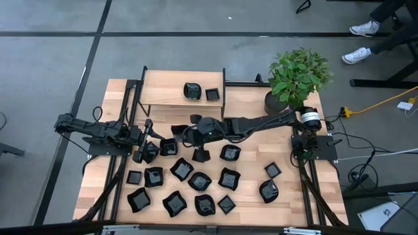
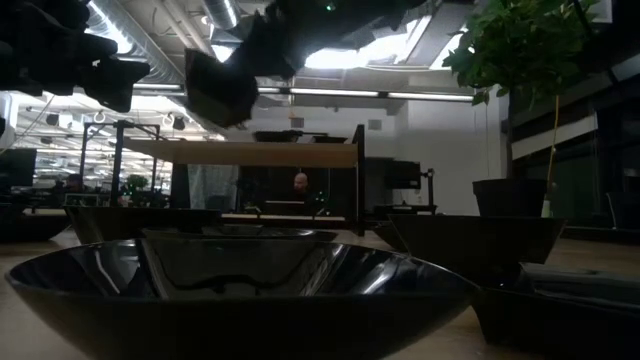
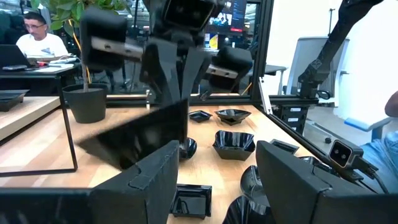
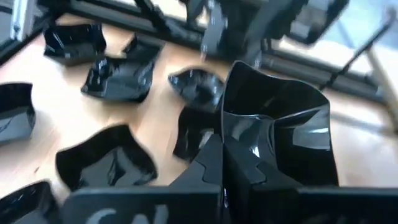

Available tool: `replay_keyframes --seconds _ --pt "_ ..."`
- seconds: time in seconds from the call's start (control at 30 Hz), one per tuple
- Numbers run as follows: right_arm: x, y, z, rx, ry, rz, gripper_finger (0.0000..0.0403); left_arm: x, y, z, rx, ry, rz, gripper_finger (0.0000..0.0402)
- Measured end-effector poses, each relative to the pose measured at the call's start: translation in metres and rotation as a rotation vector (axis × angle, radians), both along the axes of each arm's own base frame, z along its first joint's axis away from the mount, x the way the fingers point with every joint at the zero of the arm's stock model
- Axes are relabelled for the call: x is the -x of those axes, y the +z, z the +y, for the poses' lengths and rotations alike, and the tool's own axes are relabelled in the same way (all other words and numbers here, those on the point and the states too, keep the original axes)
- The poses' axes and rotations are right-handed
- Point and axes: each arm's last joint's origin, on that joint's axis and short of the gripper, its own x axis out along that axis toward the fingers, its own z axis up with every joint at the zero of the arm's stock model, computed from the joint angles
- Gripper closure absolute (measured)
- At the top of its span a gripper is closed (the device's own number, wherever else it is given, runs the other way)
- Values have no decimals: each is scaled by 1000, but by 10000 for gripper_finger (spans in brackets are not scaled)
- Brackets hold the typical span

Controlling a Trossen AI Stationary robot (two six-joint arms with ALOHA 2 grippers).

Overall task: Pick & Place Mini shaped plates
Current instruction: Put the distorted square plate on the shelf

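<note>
Several small glossy black plates (image 1: 199, 181) lie flat on the wooden table, and two more (image 1: 191, 91) sit on a raised shelf (image 1: 163, 91) at the far side. My right gripper (image 1: 199, 149) reaches across the middle of the table and is shut on one wavy-edged plate (image 4: 280, 124). That plate hangs in the air (image 2: 220, 90). My left gripper (image 3: 214, 180) is open at the table's left, just left of the held plate (image 3: 143, 134), with its fingers high over other plates and touching nothing. My right gripper pinches the plate's raised rim (image 4: 239, 134) between its two fingers (image 4: 211, 162), coming in at a slant. The plate is lifted clear of the table and hangs tilted below the fingers (image 3: 177, 68).
A potted plant (image 1: 297, 75) stands at the far right corner. The shelf's black frame posts (image 3: 68, 124) rise beside the left arm. Plates crowd the near half of the table, with bare wood around two plates (image 1: 272, 171) near the right side. A person (image 3: 40, 40) sits beyond the table.
</note>
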Motion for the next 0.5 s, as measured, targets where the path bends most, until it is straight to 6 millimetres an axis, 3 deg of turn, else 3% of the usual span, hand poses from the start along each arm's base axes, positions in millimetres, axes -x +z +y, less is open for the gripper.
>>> replay_keyframes --seconds 0.5 --pt "-14 31 -67 36 -75 -128 402 0 0 0 0 0 0 194"
